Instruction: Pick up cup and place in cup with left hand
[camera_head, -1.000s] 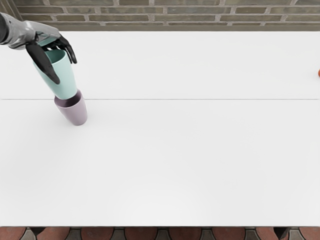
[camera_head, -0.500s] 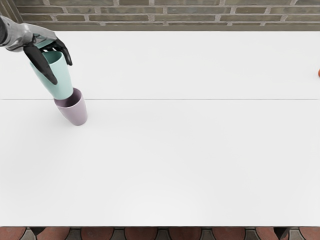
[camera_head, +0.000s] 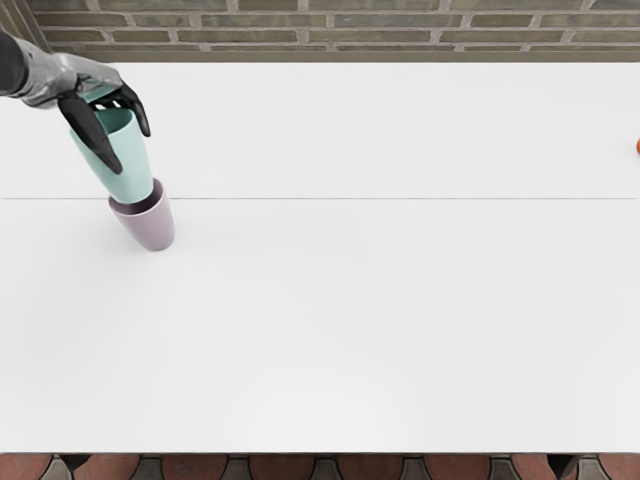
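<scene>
- Floor tiles (camera_head: 311, 467) are showing below the near edge of the white table (camera_head: 330, 330).
- Lilac cup (camera_head: 152, 230) is standing on the table toward its left side, its mouth facing up.
- Teal cup (camera_head: 128, 180) is being held at the lilac cup's mouth, its base overlapping that opening in view; whether the base is sitting inside or hovering just above, I cannot tell. Its mouth is facing up, its base pointing down; its long axis is slanting in view from upper left to lower right, roughly matching the lilac cup's.
- Left hand (camera_head: 108, 130) is grasping the teal cup near the rim, thumb and fingers parted by the cup's width and partly curling.
- Orange object (camera_head: 638, 146) is showing at the right border, mostly cut off.
- Brick wall (camera_head: 330, 30) is running behind the table.
</scene>
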